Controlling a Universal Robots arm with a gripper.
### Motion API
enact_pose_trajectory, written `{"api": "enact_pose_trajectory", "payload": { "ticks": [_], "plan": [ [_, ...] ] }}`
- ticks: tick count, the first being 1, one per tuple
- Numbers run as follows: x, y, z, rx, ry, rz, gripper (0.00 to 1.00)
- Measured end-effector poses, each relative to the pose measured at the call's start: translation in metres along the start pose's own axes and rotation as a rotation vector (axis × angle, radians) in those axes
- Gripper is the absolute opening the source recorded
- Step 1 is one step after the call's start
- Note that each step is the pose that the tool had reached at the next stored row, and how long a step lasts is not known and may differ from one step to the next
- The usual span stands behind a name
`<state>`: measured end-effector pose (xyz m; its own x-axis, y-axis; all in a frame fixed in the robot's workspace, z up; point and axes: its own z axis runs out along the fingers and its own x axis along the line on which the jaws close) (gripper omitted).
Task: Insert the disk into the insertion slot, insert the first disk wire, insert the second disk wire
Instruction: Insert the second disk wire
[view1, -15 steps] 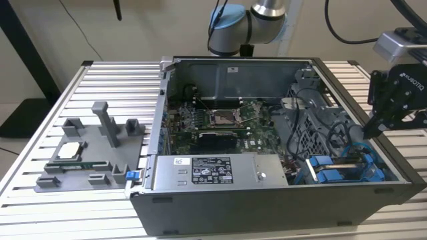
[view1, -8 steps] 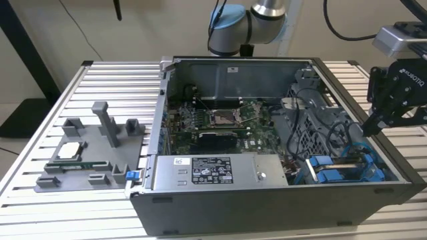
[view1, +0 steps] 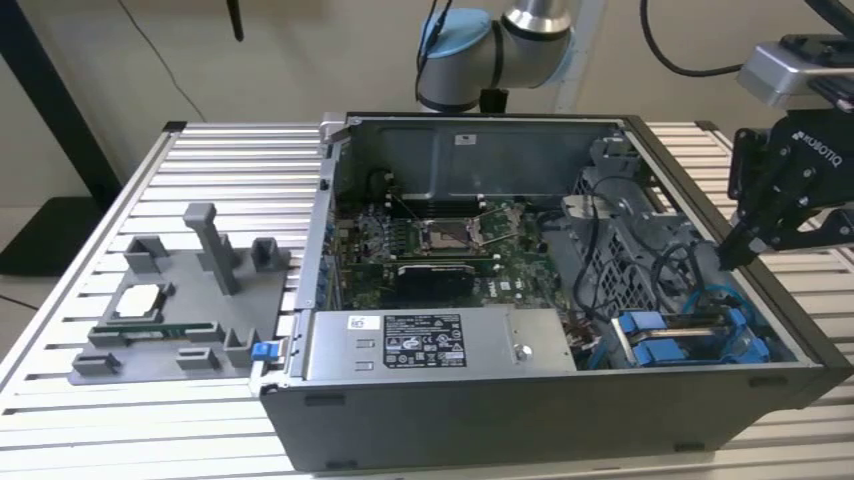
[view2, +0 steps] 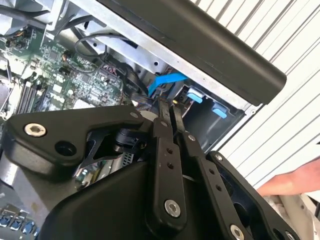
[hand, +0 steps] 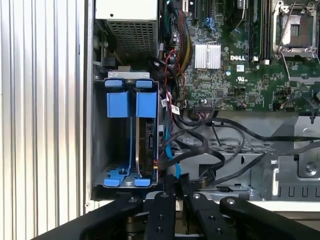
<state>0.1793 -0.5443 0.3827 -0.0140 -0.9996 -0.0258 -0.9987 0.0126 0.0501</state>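
Sheet metal, plastic and looping cable crowd the corner of the open computer case (view1: 534, 425) where I am working. The case is a dark grey steel box lying on its side on a ribbed aluminium table (view1: 227, 150).

My gripper (view1: 731, 258), matte black with flat bolted links, hangs over the case's edge at the exterior view's right, just above the insertion slot (hand: 98, 150). The slot is a rectangular bay of dull folded grey steel, capped at both ends with glossy bright-blue plastic tabs (hand: 120, 104). The disk (hand: 146, 145) stands on edge inside that bay, in the compartment nearer the motherboard (hand: 235, 65). It shows only a narrow dark side, framed in the same blue plastic.

A flat bright-blue cable (hand: 169, 150) runs just beside the disk toward my fingertips. Round black wires (hand: 215, 142) curl across the grey cage next to it.

In the second wrist view the fingers (view2: 162, 145) are slim straight bars drawn almost together, with only a hairline gap between them. I cannot tell whether they nip anything at the tips.

The green motherboard carries a finned silver heat sink (hand: 207, 55). A grey labelled power-supply box (view1: 441, 340) lies along the case's near wall. A moulded grey fixture (view1: 174, 300) sits on the table at the exterior view's left. A person's hand (view2: 295, 182) rests on the slats outside the case.
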Motion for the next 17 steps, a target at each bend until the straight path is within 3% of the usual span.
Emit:
{"api": "enact_pose_trajectory", "payload": {
  "ticks": [17],
  "plan": [
    [0.0001,0.0216,-0.0049,0.0008,-0.0003,0.000,0.00]
  ]
}}
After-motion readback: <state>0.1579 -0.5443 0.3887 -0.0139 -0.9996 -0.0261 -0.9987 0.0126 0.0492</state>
